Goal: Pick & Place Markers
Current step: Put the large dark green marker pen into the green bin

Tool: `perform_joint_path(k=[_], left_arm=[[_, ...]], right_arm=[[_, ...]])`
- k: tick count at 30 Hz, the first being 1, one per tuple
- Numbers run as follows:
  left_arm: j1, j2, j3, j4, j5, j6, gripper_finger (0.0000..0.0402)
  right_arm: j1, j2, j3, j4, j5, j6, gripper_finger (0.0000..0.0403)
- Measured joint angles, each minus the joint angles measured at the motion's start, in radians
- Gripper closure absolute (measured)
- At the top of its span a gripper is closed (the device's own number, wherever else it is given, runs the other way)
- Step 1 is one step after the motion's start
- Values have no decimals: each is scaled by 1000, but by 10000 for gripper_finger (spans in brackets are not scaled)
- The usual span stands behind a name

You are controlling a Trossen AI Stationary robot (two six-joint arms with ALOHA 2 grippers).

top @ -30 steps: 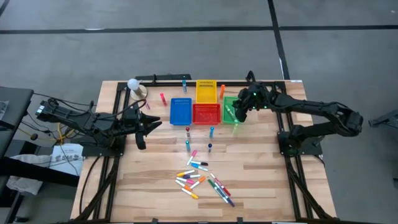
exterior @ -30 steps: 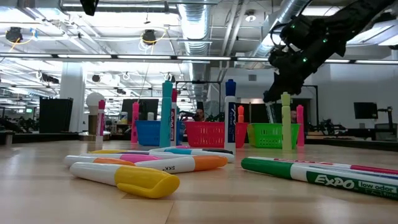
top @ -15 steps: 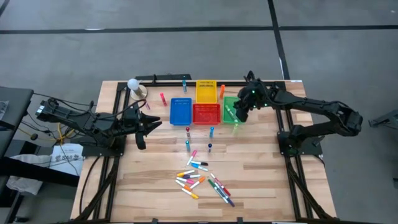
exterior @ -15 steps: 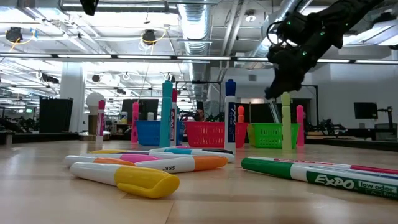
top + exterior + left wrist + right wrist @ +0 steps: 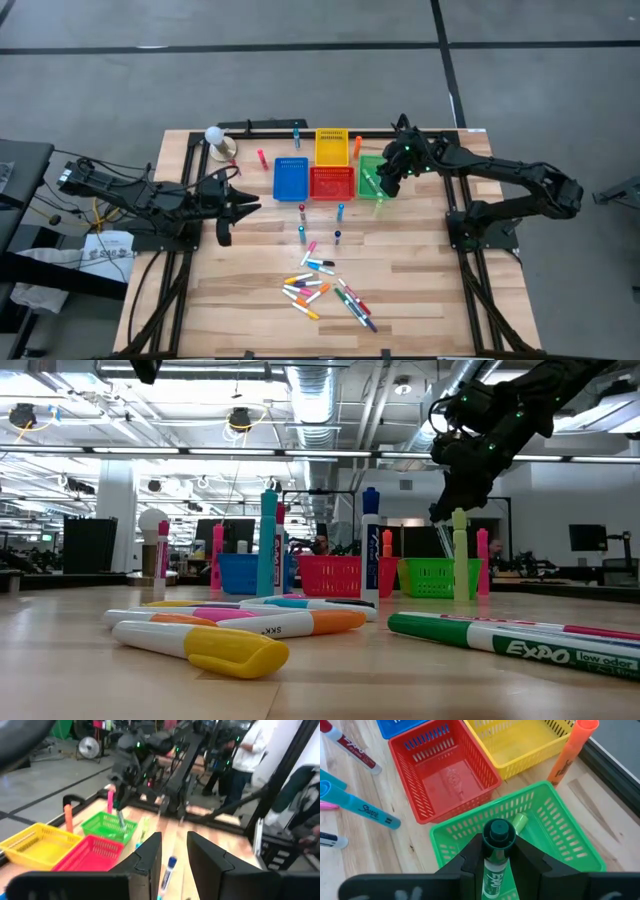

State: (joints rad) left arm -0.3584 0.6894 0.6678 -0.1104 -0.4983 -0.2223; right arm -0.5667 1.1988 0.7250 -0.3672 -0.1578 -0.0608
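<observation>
1. Barely moved in the last second: right gripper (image 5: 498,851) stayed clamped on green marker (image 5: 497,854), poised above green bin (image 5: 568,846).
2. Drop looked imminent.
3. Left gripper (image 5: 172,854) waited, empty, fingers slightly apart, near blue bin (image 5: 291,178).
4. Remaining markers (image 5: 325,290) lay scattered mid-table.

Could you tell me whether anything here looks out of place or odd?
Nothing looks damaged. Several markers stand upright on the table while the rest lie scattered. The right tool holds a green marker over the green bin.
</observation>
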Motion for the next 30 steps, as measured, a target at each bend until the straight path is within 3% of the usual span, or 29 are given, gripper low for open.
perform_joint_path(k=[4,21,30], left_arm=[[0,0,-4,-68,0,-3,310],[0,0,-47,-68,-1,-22,310],[0,0,-47,-68,-2,-22,310]], right_arm=[[0,0,0,0,0,0,335],[0,0,0,-34,-3,0,334],[4,0,0,-22,0,0,292]])
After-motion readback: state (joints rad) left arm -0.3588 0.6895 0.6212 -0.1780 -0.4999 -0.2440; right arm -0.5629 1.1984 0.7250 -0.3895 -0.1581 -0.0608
